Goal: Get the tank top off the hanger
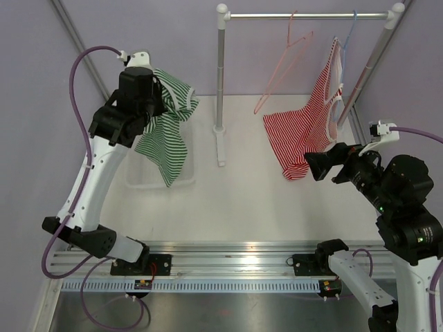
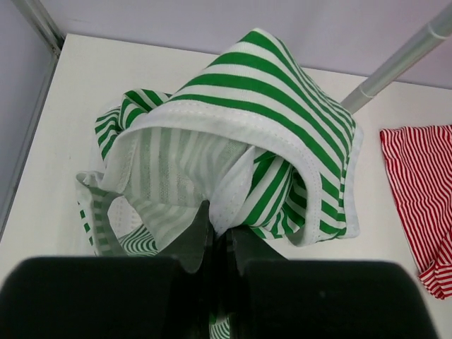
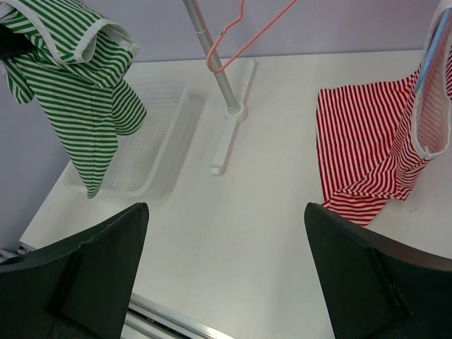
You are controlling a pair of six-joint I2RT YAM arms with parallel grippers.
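My left gripper (image 1: 158,98) is shut on a green-and-white striped tank top (image 1: 169,135), held up above a white basket (image 1: 142,182). In the left wrist view the cloth (image 2: 268,113) is pinched between the closed fingers of the gripper (image 2: 220,227). A red-and-white striped tank top (image 1: 304,135) hangs from a blue hanger (image 1: 348,38) at the right end of the rail, its hem resting on the table. My right gripper (image 1: 313,166) is open and empty just below and right of the red top (image 3: 367,155). Its jaws (image 3: 226,208) are wide apart.
An empty pink hanger (image 1: 287,59) hangs on the rail (image 1: 304,15). The rack's left post (image 1: 220,76) and foot (image 1: 221,149) stand mid-table, and its right post (image 1: 370,62) leans beside the red top. The basket (image 3: 155,134) lies at the far left.
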